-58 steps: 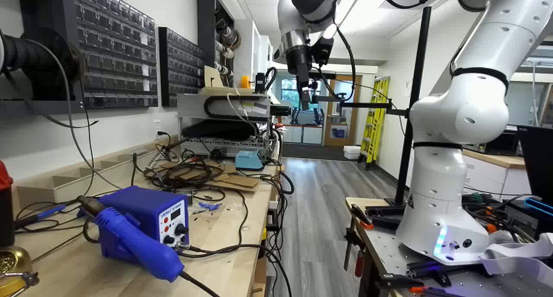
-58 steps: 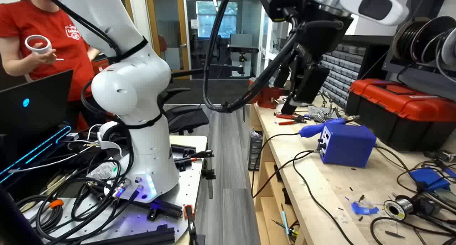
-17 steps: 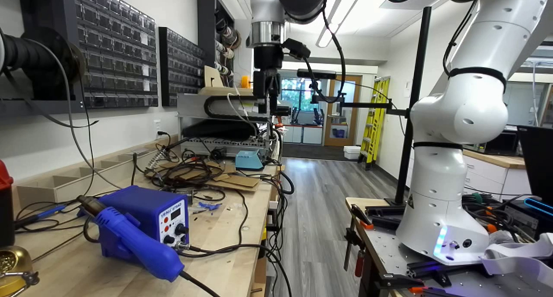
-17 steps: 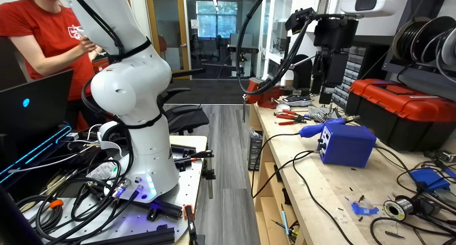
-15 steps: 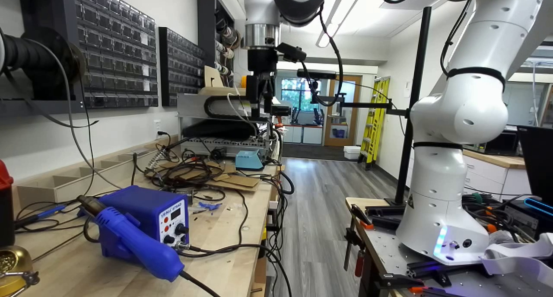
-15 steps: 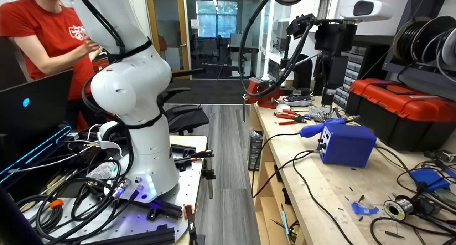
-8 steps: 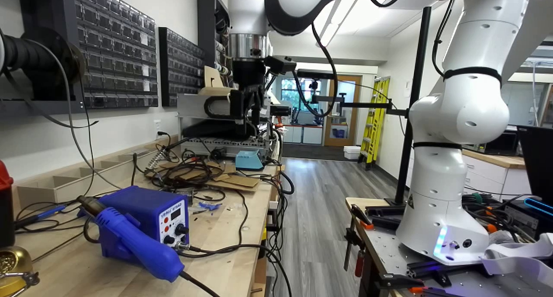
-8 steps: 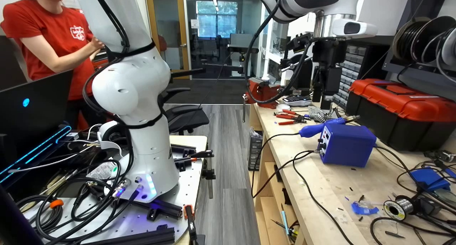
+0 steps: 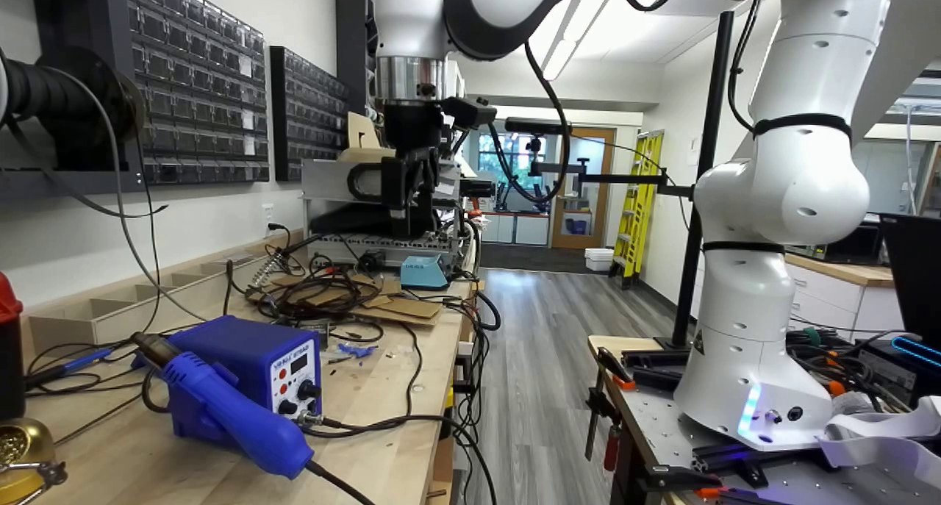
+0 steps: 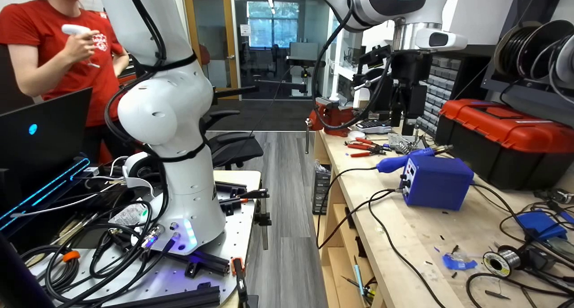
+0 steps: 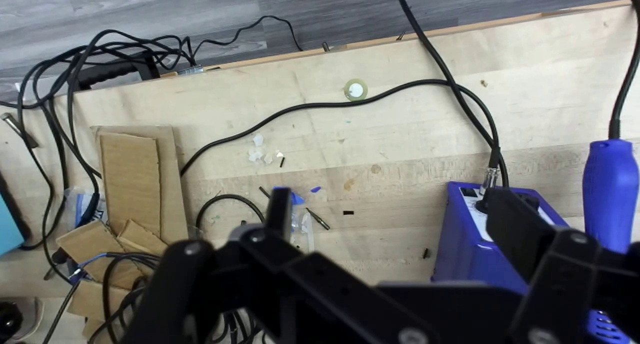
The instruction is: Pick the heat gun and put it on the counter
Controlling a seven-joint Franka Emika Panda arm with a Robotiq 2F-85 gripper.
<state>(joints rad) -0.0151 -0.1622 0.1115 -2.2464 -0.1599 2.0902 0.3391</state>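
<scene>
Sinking lower and straightening from a slant since the earliest frames, the claw point(image 11: 390, 206) is now pointing down over the counter point(image 9: 367, 446), and the robot arm point(image 9: 779, 196) is reaching farther out above it. Meanwhile the heat gun point(image 9: 228, 409) is staying put, lying along one side of a blue box point(image 9: 253, 347), its handle point(image 9: 272, 442) pointing toward the counter's front edge and its nozzle point(image 9: 154, 349) toward the wall point(image 9: 220, 218).

Seen from the wrist, the claw's two fingers point(image 11: 278, 214) are standing wide apart, with the counter and a corner of the box showing in the gap. One finger is covering part of the box. The heat gun is sitting outside the gap, off past that finger, on the box's other side. In both exterior views the claw is hanging higher than the gun and apart from it; how near is hard to tell.

Black cord point(image 11: 616, 114) is trailing from the handle and drooping over the counter's front edge. Red-gripped pliers point(image 10: 360, 154) are lying on the counter, a toolbox point(image 10: 506, 128) with a red lid is standing near the box, and pieces of cardboard point(image 11: 131, 179) are lying by a tangle of cables point(image 9: 331, 288). Behind a laptop point(image 10: 45, 124), a person point(image 10: 76, 93) in a red shirt is standing and holding up a white controller point(image 10: 74, 29).
</scene>
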